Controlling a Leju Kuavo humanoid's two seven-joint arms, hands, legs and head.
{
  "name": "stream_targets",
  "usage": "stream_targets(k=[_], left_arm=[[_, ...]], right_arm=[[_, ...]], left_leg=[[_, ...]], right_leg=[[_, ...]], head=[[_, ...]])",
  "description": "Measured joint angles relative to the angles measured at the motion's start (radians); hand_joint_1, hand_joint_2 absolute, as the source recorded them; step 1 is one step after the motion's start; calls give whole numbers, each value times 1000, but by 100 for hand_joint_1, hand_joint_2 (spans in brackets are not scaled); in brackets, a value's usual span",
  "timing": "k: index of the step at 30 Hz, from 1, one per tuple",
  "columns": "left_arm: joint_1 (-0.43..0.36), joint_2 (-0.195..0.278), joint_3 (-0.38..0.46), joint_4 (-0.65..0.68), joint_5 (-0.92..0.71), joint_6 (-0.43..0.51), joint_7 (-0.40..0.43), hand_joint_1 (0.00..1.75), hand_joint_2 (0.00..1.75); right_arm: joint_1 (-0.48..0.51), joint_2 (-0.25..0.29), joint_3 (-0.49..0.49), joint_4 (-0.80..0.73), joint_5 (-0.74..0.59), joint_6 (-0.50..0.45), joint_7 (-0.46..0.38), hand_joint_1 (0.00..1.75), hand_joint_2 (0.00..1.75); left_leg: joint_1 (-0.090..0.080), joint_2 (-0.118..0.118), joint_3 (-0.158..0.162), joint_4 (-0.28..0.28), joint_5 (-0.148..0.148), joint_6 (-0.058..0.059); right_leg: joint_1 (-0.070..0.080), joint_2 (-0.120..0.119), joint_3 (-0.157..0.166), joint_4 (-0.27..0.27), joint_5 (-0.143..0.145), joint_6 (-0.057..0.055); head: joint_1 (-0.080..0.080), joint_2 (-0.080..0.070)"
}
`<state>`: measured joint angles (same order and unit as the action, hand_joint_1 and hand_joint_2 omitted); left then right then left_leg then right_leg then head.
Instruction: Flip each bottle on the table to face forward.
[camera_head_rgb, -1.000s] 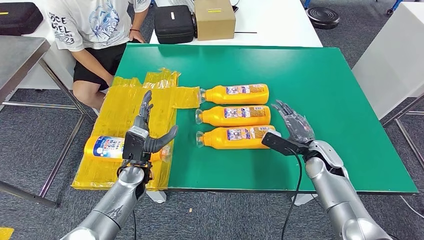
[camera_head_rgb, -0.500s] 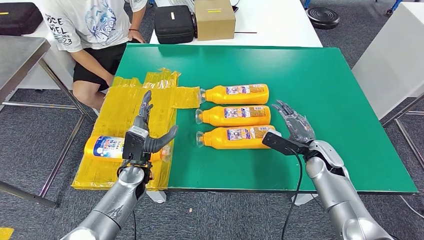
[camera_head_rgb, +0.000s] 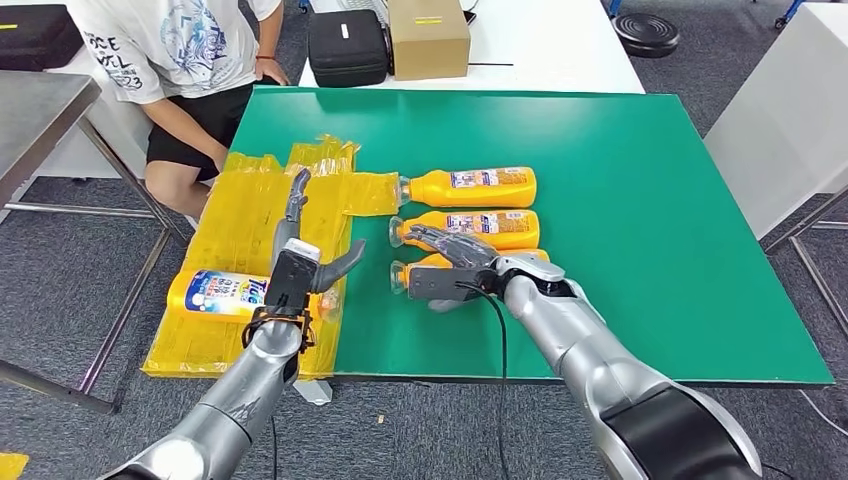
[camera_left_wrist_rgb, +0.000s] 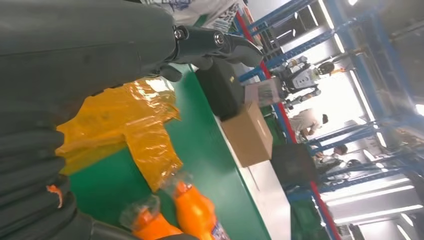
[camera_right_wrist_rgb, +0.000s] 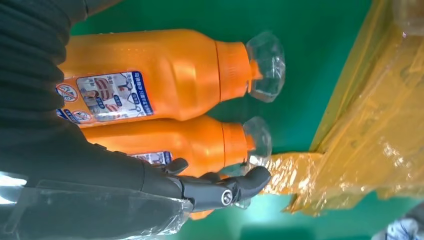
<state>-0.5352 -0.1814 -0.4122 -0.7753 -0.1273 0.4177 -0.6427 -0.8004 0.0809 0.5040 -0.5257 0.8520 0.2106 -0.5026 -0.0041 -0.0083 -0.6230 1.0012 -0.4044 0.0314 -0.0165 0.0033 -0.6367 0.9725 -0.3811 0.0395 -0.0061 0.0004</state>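
Observation:
Three orange bottles lie side by side on the green table (camera_head_rgb: 640, 200), caps pointing left: the far bottle (camera_head_rgb: 468, 186), the middle bottle (camera_head_rgb: 490, 229) and the near bottle (camera_head_rgb: 412, 271). My right hand (camera_head_rgb: 452, 266) reaches over the near bottle with its fingers stretched toward the caps, covering most of it and gripping nothing. The right wrist view has two bottles (camera_right_wrist_rgb: 150, 75) (camera_right_wrist_rgb: 190, 142) under the dark fingers (camera_right_wrist_rgb: 220, 187). A fourth bottle (camera_head_rgb: 215, 294), blue-and-white label up, lies on yellow film (camera_head_rgb: 250, 230). My left hand (camera_head_rgb: 300, 262) stands upright over it, fingers apart, empty.
A seated person (camera_head_rgb: 190, 70) is at the table's far left corner. A black case (camera_head_rgb: 348, 47) and a cardboard box (camera_head_rgb: 429, 37) stand on the white table behind. The yellow film (camera_left_wrist_rgb: 125, 115) overhangs the left table edge. Bare green surface lies right of the bottles.
My right hand has swung left from the near bottle's base end to lie across that bottle near its cap. My left hand has shifted slightly forward.

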Motion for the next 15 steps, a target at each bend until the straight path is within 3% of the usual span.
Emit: stream_targets(k=[15], left_arm=[[-2,1,-1,40,-10,24,-5,0,175]], right_arm=[[-26,43,83,104,-30,-28,-2,0,175]], left_leg=[[-1,0,-1,0,0,1]], right_leg=[[-1,-2,0,-1,1,1]], head=[[0,0]])
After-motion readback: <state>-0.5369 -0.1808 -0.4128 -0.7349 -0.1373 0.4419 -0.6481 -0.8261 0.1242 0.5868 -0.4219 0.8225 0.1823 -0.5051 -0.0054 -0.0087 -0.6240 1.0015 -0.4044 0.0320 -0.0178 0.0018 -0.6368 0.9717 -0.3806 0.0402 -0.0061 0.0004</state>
